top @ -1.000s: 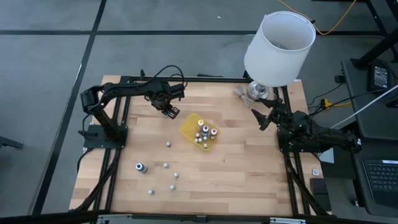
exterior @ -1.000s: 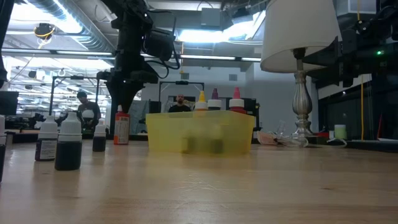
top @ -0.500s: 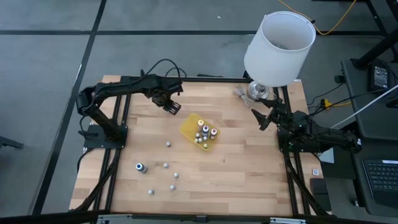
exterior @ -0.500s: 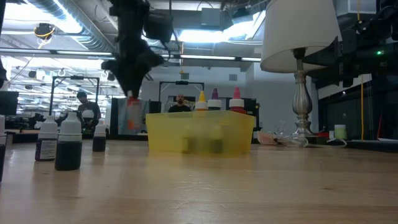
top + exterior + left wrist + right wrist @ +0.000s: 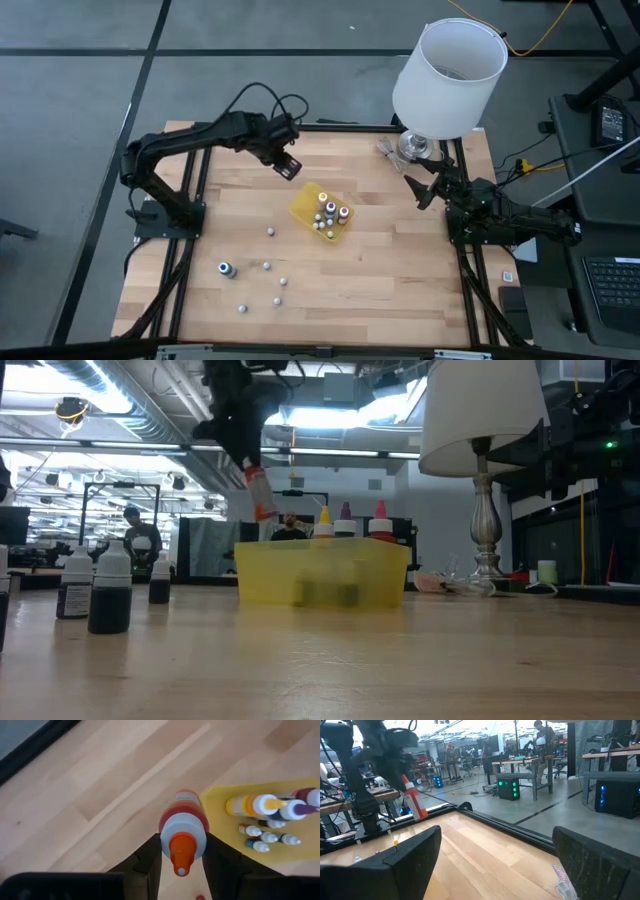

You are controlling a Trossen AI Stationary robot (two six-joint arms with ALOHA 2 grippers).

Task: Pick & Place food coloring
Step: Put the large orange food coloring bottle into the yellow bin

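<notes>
My left gripper (image 5: 287,165) hangs above the table's far left part, shut on a red food coloring bottle (image 5: 258,493) with an orange cap. To its right lies the yellow tray (image 5: 305,205), holding several small bottles (image 5: 330,215). More food coloring bottles stand loose on the near left of the table (image 5: 226,268), seen large in the low view (image 5: 110,595). My right gripper (image 5: 421,190) waits open at the table's right edge, holding nothing. My left gripper pinches the bottle's upper end, at the white collar (image 5: 183,826) just under the orange cap (image 5: 181,854), between its two fingers (image 5: 150,860). The fingers slant down from above. The bottle hangs tilted below them, cap up, clear of the table.
A lamp with a white shade (image 5: 448,75) stands on the far right corner, its metal stem (image 5: 486,535) beside clear wrapping. Bare wood lies between the tray and the right arm. People stand in the room beyond the table (image 5: 138,538).
My left gripper has risen, carrying the red bottle off the table, where it stood upright. It has drifted right toward the yellow tray and tipped, so the bottle now hangs tilted, higher than the tray's rim.
</notes>
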